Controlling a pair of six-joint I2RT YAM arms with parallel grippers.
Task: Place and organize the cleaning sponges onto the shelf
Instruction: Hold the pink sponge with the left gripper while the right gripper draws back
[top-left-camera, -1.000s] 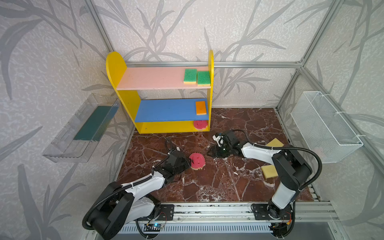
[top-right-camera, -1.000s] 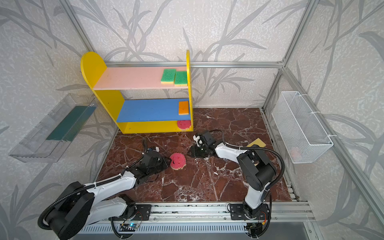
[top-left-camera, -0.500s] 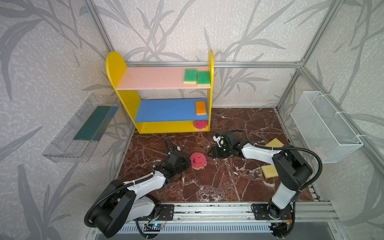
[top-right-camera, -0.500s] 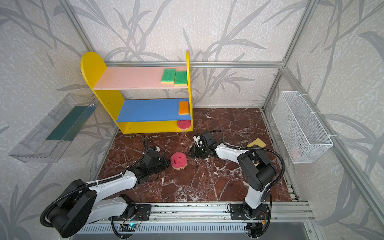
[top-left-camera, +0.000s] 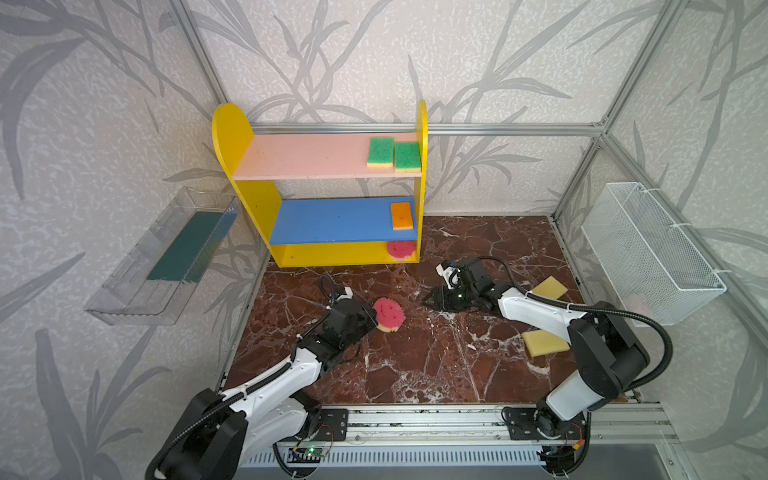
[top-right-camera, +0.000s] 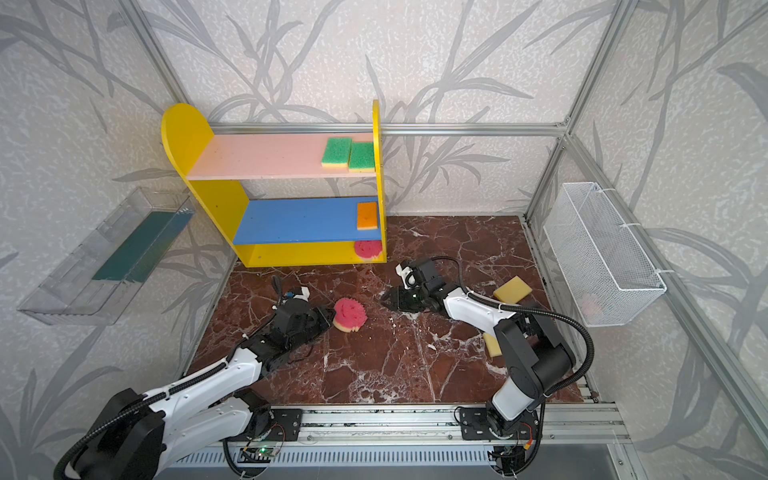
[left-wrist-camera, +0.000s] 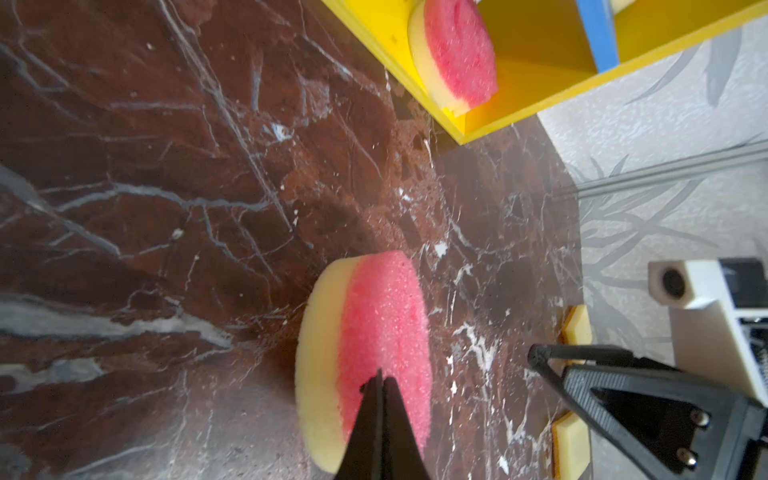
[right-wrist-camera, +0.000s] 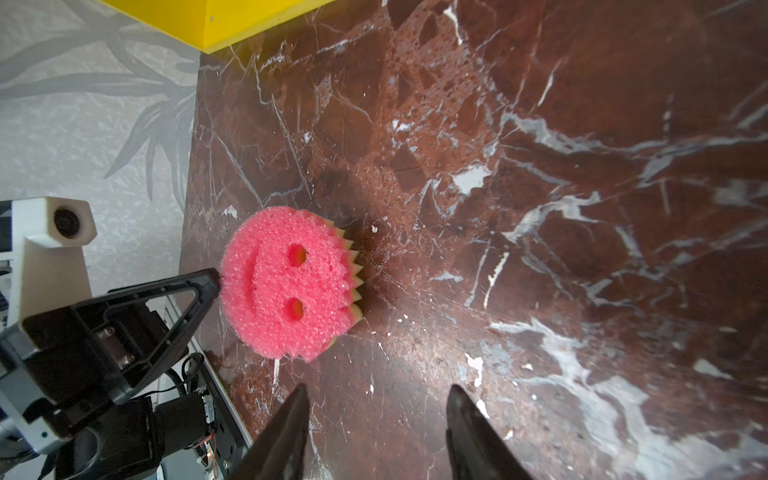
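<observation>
Two grippers flank one round pink sponge (top-left-camera: 389, 314) mid-floor.
Left gripper (top-left-camera: 374, 319) at its 9 o'clock, arm stretched low, jaws pressed together, tip touching the porous smiley foam; right gripper (top-left-camera: 427, 298) at 3 o'clock, jaws apart, empty, over veined marble floor (top-left-camera: 415, 365); shelf (top-left-camera: 232, 137) at 11.

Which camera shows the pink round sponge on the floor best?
The right wrist view: the pink sponge shows face-on, smile and eyes clear. The left wrist view shows it edge-on; both top views show it small.
</observation>
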